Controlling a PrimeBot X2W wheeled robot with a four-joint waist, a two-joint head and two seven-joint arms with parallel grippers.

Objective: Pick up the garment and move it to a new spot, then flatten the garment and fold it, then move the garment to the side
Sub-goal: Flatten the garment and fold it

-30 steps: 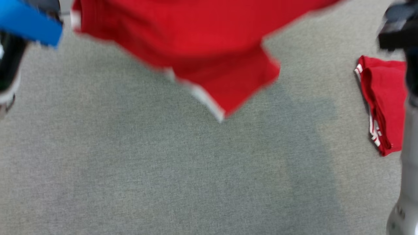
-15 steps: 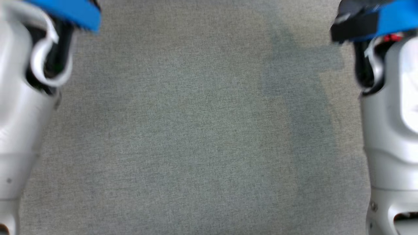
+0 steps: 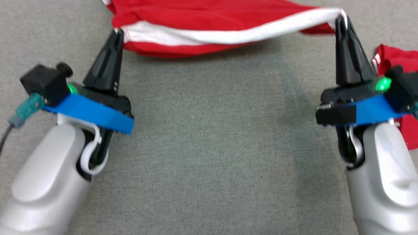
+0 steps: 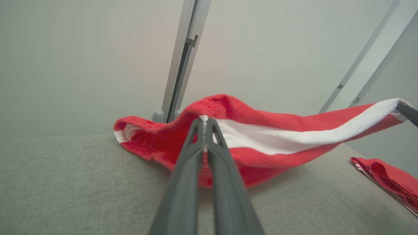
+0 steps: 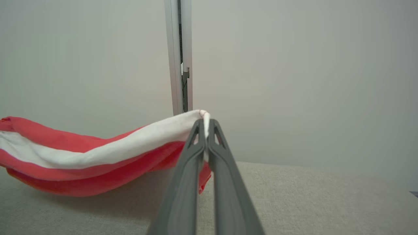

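The left pincer [image 3: 118,32] at 10 o'clock and the right pincer [image 3: 341,18] at 2 o'clock each pinch tight one end of the red garment [image 3: 196,13], which stretches between them at 12 o'clock over the gray tabletop [image 3: 209,153].

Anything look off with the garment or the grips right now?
Nothing stands out. The left gripper and right gripper each pinch one end of the white band on the garment, which sags between them.

Grey fabric surface [image 3: 209,147], flat, woven texture. Red garment [image 3: 202,16] with white band, low part resting on it at far side. Folded red cloth [image 3: 388,55] lying flat at right edge.
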